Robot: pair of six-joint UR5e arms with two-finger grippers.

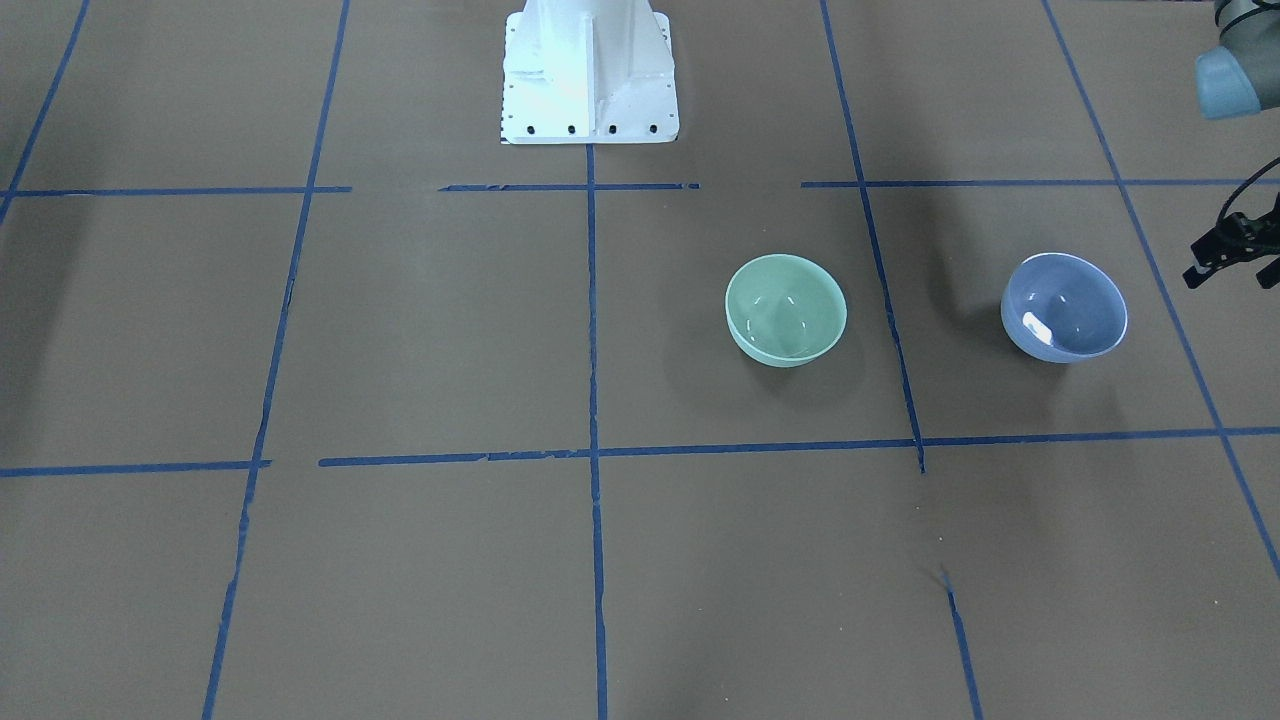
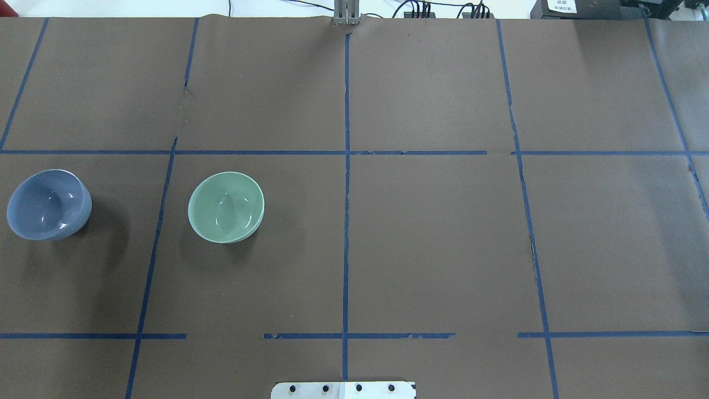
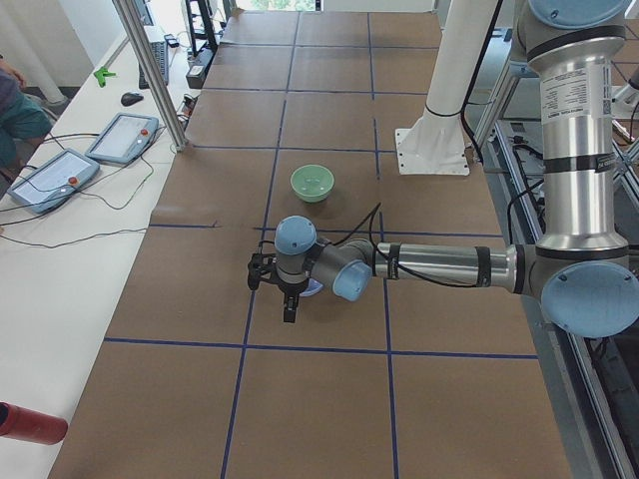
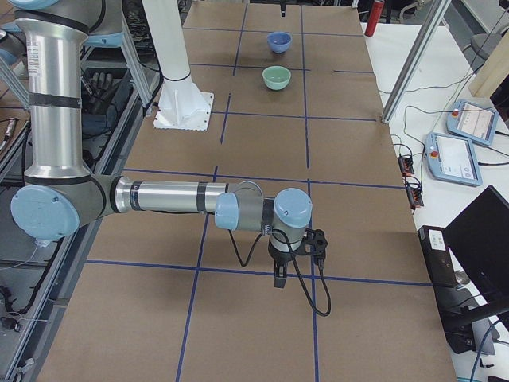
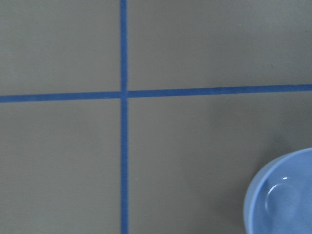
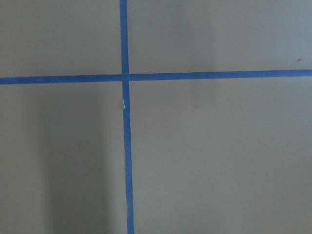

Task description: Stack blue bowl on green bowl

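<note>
The blue bowl point(image 1: 1065, 307) stands upright on the brown table, on my left side; it also shows in the overhead view point(image 2: 49, 204) and at the lower right of the left wrist view point(image 5: 282, 195). The green bowl point(image 1: 786, 309) stands upright and empty one grid line inward of it point(image 2: 226, 206). The bowls are apart. My left gripper point(image 1: 1205, 265) hovers at the view's edge, just outside the blue bowl; only part of it shows and it is open. My right gripper point(image 4: 280, 274) hangs over the table's far right, away from both bowls; it is open.
Blue tape lines point(image 2: 345, 183) divide the brown table into squares. The white robot base point(image 1: 588, 75) stands at the table's rear middle. Teach pendants point(image 3: 120, 138) and cables lie on the white side bench. A red cylinder point(image 3: 30, 424) lies near the table's left end.
</note>
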